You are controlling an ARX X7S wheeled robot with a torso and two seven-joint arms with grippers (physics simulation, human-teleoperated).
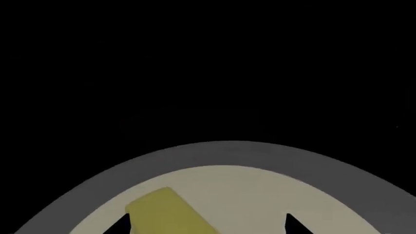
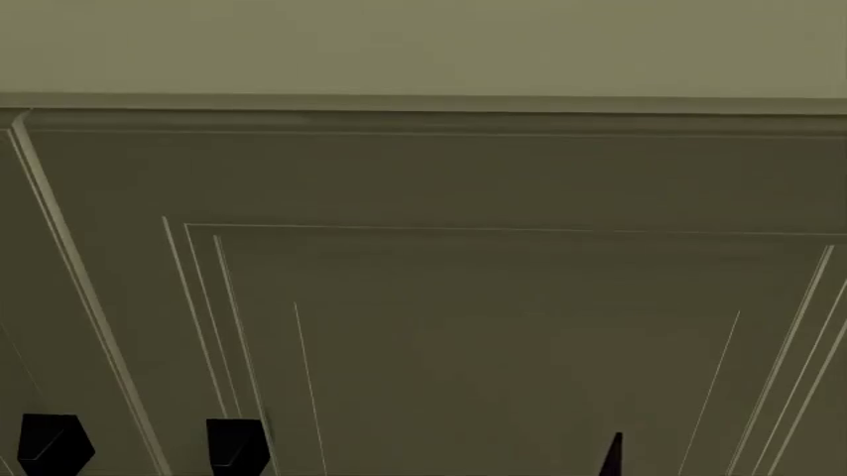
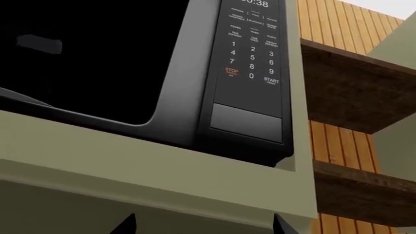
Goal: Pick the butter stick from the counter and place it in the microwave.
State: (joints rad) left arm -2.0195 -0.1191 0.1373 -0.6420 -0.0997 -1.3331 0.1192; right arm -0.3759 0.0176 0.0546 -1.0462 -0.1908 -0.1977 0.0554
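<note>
- Yellow butter stick (image 1: 170,213) sits at the lower edge of the left wrist view, tilted on a diagonal, cut off by the frame edge.
- Butter lies over the pale centre of a round turntable plate (image 1: 260,195) with a grey rim, all inside a black cavity; looks like the microwave interior.
- Left gripper (image 1: 208,225): only two dark fingertip points show, one touching the butter's side (image 1: 121,225), the other (image 1: 293,224) well apart from it on the far side.
- So the butter is between the left fingertips but hugging one tip, not centred; the jaws stand wide apart, not clamping it.
- Cannot tell if the butter is resting on the plate or just above it.
- Right wrist view: microwave (image 3: 195,87) from below, dark opening beside a black keypad panel (image 3: 252,53) with digits, red STOP and START labels.
- Microwave sits in an olive-green surround (image 3: 130,165); orange wood-slat wall with brown shelves (image 3: 354,87) just beside it.
- Right gripper (image 3: 202,224): two dark tips at the frame edge, spread apart, nothing between them.
- Head view: filled by an olive-grey panelled cabinet door (image 2: 503,317); black handles (image 2: 236,442) at the lower edge; no butter visible there.
</note>
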